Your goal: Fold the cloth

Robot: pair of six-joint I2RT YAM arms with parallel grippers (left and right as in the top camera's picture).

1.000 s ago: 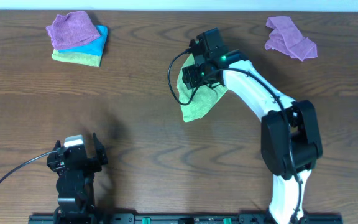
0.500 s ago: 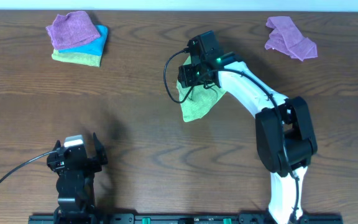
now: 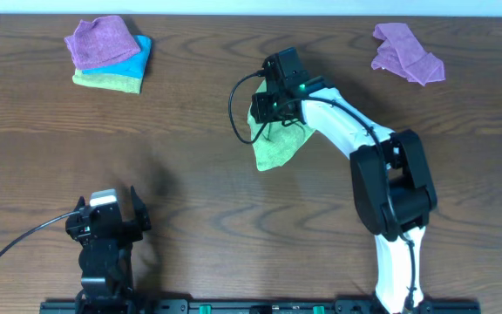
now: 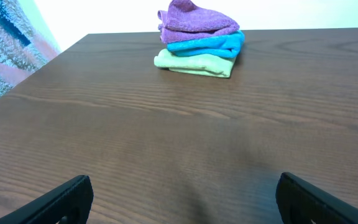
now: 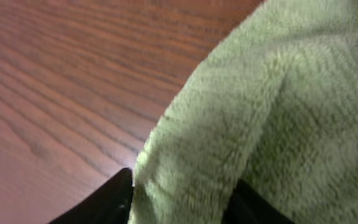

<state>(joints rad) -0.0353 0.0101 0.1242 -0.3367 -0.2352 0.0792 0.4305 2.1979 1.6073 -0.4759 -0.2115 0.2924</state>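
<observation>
The lime-green fuzzy microfibre cloth is lying rumpled near the middle of the dark brown wood-grain table, tapering to a point toward the robot, with its far part hidden under the right arm. The step in hand looks like the first grasp: the cloth is not yet flat or folded. The right gripper is sitting low on the cloth's far-left edge. In the right wrist view a thick, soft ridge of the cloth is bulging up between the two black fingers, which are still closing on it from both sides. How firm the hold will be I cannot tell.

Next, I judge, the edge, once pinched, is needing a lift and a pull to spread the cloth flat. The pile is plush and limp, so it is likely to sag and drag.

The left gripper is waiting near the robot's edge of the table with its fingers spread wide and nothing between them. Well apart, at the far left, a neat stack of folded cloths is resting: purple on top, bright blue in the middle, pale green beneath. At the far right a crumpled purple cloth is lying loose.
</observation>
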